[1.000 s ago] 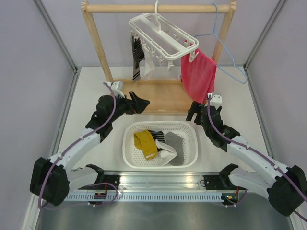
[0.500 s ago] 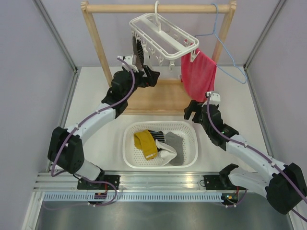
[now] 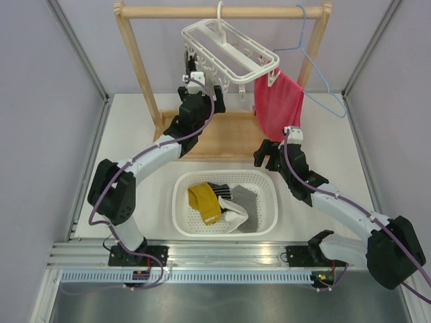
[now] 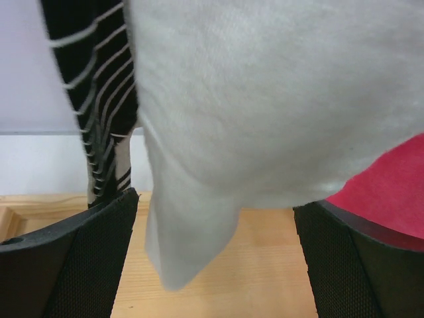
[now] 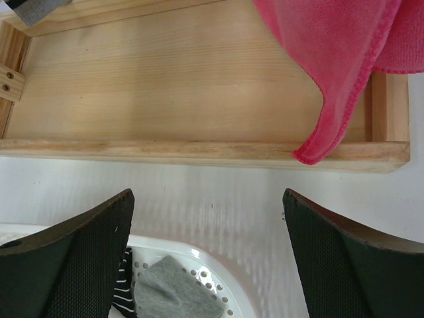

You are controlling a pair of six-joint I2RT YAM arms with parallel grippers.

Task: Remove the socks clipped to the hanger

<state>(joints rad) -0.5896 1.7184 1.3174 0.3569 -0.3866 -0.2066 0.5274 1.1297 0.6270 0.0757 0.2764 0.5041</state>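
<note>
The white hanger (image 3: 229,47) hangs by its hook from the wooden rail. A black-and-white striped sock (image 3: 189,64) is clipped at its left end. My left gripper (image 3: 202,93) is raised right under the clips and stands open. In the left wrist view a white sock (image 4: 252,99) hangs down between the open fingers (image 4: 79,265), with the striped sock (image 4: 99,99) just left of it. My right gripper (image 3: 273,153) is open and low over the table, between the wooden base and the basket; nothing lies between its fingers (image 5: 73,265).
A white basket (image 3: 269,195) in front holds a yellow sock (image 3: 202,198), a grey sock (image 3: 248,200), a white sock (image 3: 236,215) and a striped sock (image 3: 219,190). A red towel (image 3: 277,104) hangs at the hanger's right end. A blue wire hanger (image 3: 316,60) hangs on the wooden rack (image 3: 138,60).
My left arm has swung from beside the basket up and back to the socks on the hanger. The right gripper has edged slightly left. Both stayed open.
</note>
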